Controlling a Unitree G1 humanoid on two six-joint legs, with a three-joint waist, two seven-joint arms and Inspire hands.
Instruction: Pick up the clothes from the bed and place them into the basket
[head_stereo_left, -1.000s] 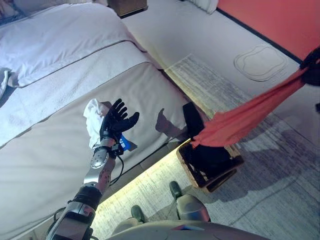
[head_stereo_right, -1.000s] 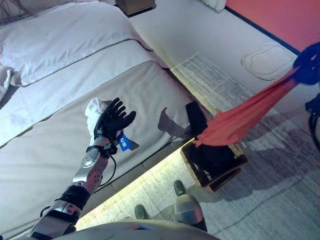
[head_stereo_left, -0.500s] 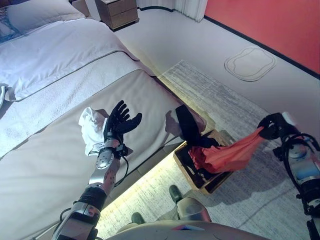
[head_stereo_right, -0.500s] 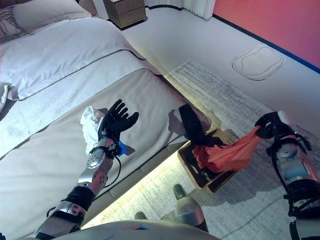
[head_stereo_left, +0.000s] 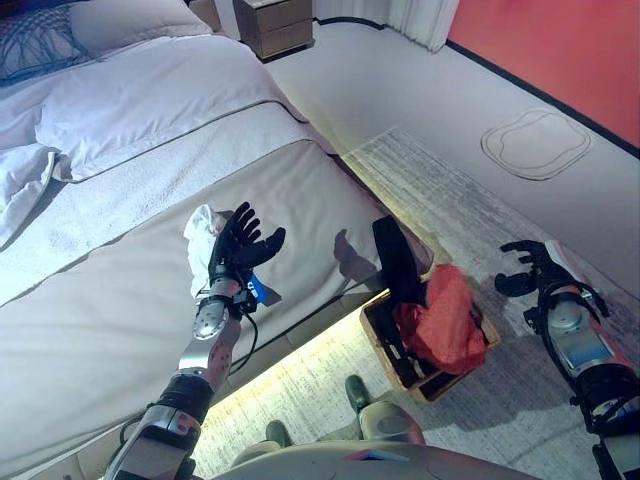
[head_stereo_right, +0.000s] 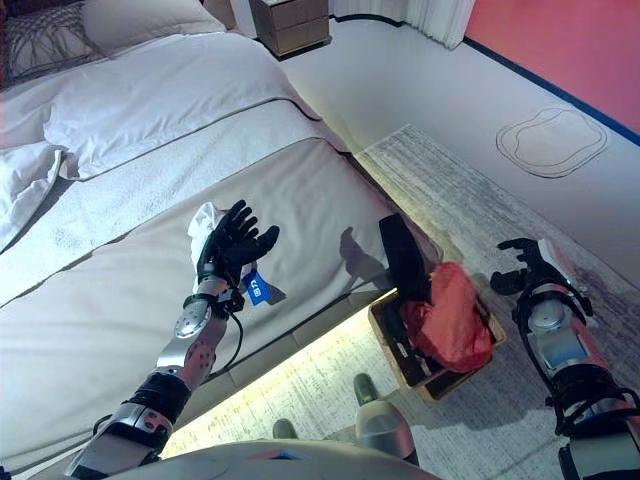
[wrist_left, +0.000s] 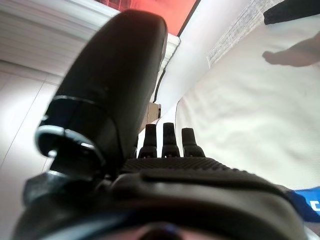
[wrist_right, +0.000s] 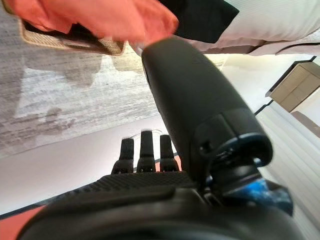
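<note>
A red garment (head_stereo_left: 440, 322) lies heaped in the wooden basket (head_stereo_left: 410, 378) on the rug beside the bed; it also shows in the right wrist view (wrist_right: 90, 17). A black garment (head_stereo_left: 396, 258) hangs from the bed's edge into the basket. A white garment (head_stereo_left: 200, 235) lies on the bed (head_stereo_left: 90, 300) just behind my left hand (head_stereo_left: 240, 243), which is open and empty above the mattress. My right hand (head_stereo_left: 528, 268) is open and empty over the rug to the right of the basket.
A grey rug (head_stereo_left: 520, 400) lies under the basket. A wooden nightstand (head_stereo_left: 278, 12) stands at the head of the bed. Pillows and a rumpled duvet (head_stereo_left: 40, 130) cover the far end of the bed. A red wall (head_stereo_left: 570, 50) runs along the right.
My right hand has let go of the red garment, which has dropped into the basket. The hand now hangs open beside it. The camera has shifted. My left hand has stayed put.
</note>
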